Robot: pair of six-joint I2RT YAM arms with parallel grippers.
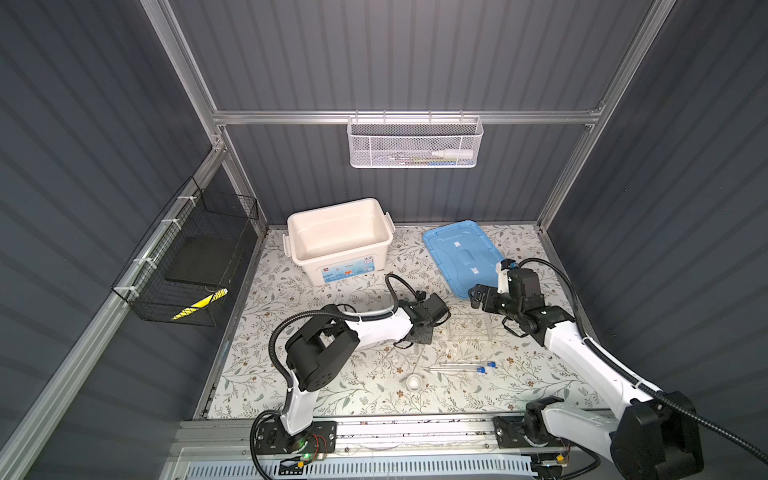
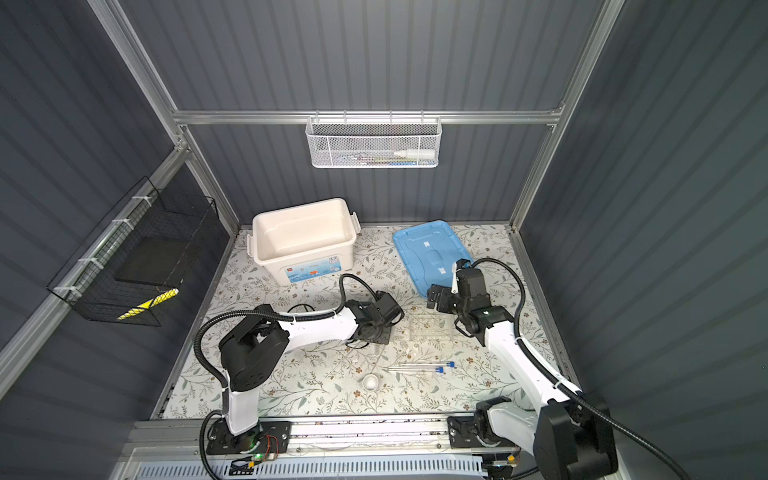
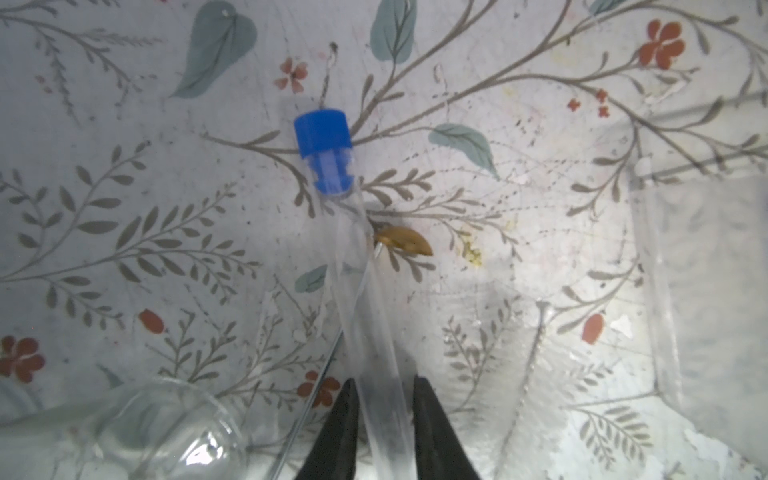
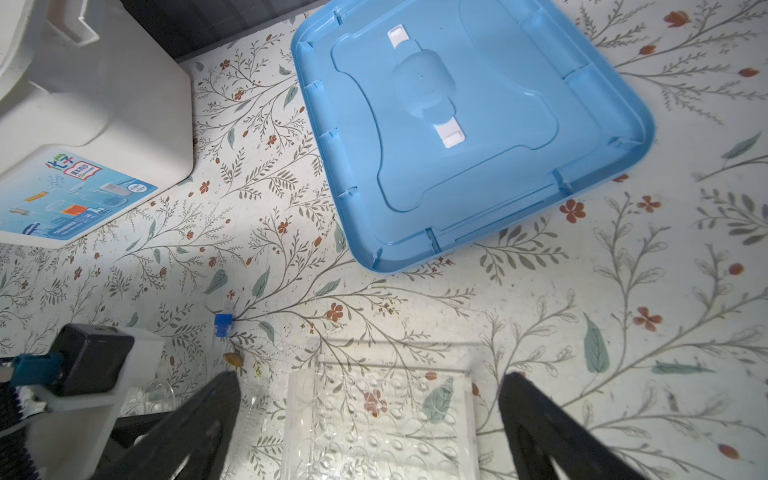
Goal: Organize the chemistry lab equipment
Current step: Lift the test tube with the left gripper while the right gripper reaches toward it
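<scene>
Lying flat, clear test tube (image 3: 365, 316) with blue cap (image 3: 322, 133).

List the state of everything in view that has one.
storage box: open, looks empty.
blue lid: off the box, flat on the table.
tube rack: upright, looks empty.
test tube: capped, between left tool fingers.
left tool: around that tube, grip unclear.
right tool: open, over the rack.
two other tubes: capped, lying flat.
white dish: upright, empty.

Robot test cell: grey panel walls (image 1: 395, 54), alu frame (image 1: 407, 117), floral-papered bench (image 1: 374, 390), rail-mounted arms.
</scene>
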